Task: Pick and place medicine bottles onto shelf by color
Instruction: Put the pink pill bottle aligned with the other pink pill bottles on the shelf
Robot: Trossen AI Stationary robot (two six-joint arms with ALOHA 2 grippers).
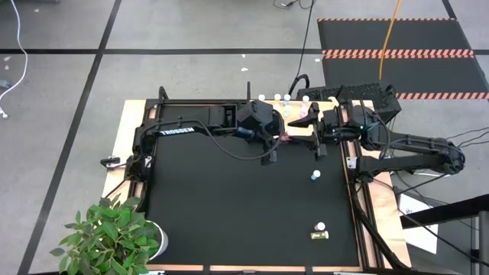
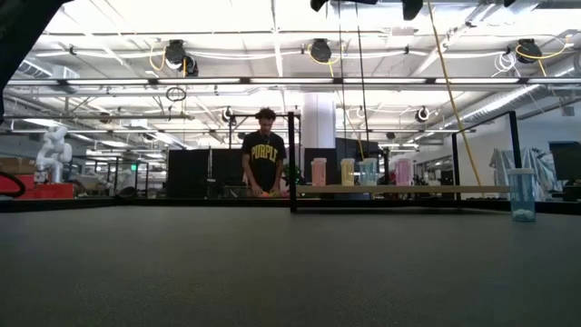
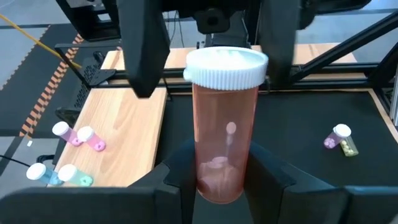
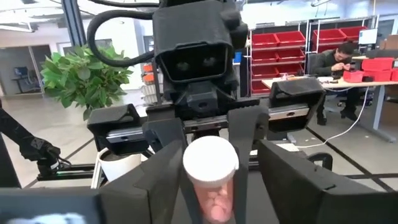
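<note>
An orange medicine bottle (image 3: 221, 137) with a white cap hangs in the air over the mat's far middle, and my left gripper (image 1: 280, 139) is shut on it. My right gripper (image 1: 307, 139) faces it from the table's right, open. Its two fingers (image 3: 144, 53) stand on either side of the cap (image 4: 211, 162), apart from it. The shelf (image 3: 127, 118), a light wooden board, lies at the mat's far edge with several small bottles (image 3: 78, 137) on it. My left gripper pinches the orange bottle's lower body near its base (image 3: 217, 180) between its two fingers. The fingers come from the table's left, slanting a little down, and lie along the bottle. The bottle sticks out beyond them, its cap toward my right gripper, clear of the mat.
A blue bottle (image 1: 315, 176) stands on the mat at the right. A purple bottle stands and a yellow-green bottle (image 1: 320, 231) lies near the front right. A potted plant (image 1: 114, 237) sits at the near left corner. A person (image 2: 264, 154) stands beyond the table.
</note>
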